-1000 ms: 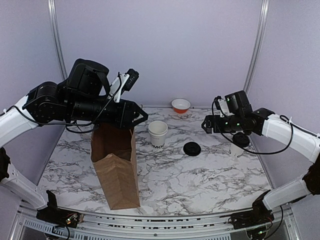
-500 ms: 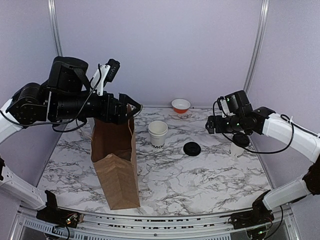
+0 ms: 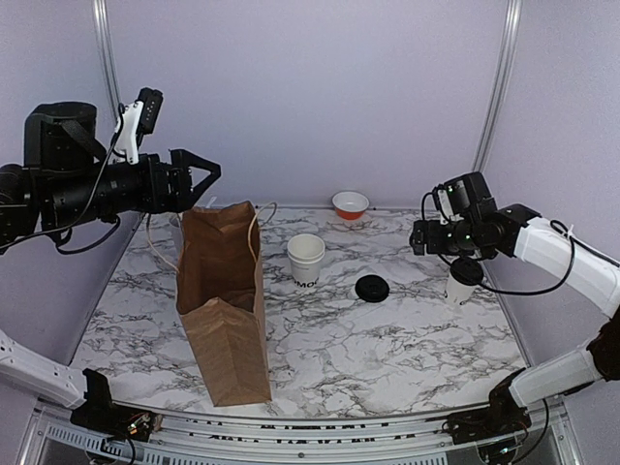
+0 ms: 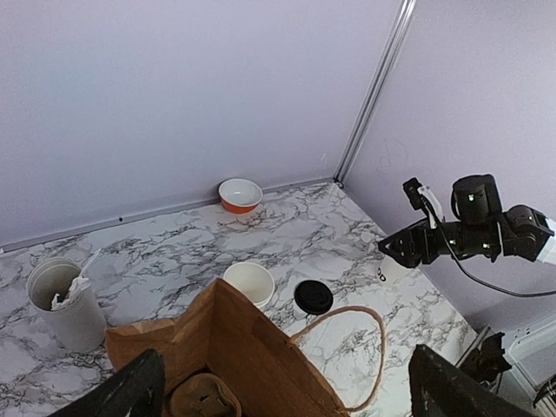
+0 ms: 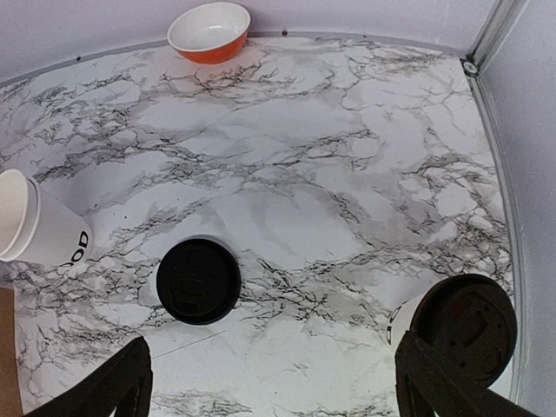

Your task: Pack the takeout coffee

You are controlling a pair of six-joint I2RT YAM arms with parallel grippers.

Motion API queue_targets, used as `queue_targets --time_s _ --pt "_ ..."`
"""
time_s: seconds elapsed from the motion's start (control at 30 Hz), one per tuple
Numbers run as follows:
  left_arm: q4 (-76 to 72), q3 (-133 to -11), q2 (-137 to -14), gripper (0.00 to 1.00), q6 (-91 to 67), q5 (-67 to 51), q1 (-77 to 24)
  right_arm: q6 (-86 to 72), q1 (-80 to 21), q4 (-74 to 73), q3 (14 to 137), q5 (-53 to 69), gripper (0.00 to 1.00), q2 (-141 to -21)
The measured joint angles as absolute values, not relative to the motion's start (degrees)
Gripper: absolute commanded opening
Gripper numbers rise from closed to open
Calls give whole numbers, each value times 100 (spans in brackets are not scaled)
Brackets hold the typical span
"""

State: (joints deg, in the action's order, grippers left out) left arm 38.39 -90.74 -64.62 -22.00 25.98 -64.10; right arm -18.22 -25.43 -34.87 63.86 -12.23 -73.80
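Standing near right fingers (image 5: 421,393), lidded cup (image 5: 465,323)

Open cup (image 5: 39,224): partial print "OD", rest unreadable.

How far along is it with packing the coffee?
Done: the paper bag stands open, and the right-hand cup wears its lid. In hand: nothing; the left tool and right tool are both open and empty. Left: the loose lid must go on the open cup, then both cups go into the bag.
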Motion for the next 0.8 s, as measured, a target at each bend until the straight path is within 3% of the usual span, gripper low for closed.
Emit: queue_targets --time_s 0.33,0.67,0.8 --pt "4853 -9045 -6058 79 -3179 3546 -6156 -1785 -2128 -3697 6386 -1227 95 -7220" --pt "5402 -8580 -6055 32 -3605 2753 -5256 -1684 -1890 -3848 6386 -1404 96 -7078" --pt "5441 -8567 -6080 23 -3594 2434 -5253 -1662 -1564 -3870 6381 -1404 96 -6963"
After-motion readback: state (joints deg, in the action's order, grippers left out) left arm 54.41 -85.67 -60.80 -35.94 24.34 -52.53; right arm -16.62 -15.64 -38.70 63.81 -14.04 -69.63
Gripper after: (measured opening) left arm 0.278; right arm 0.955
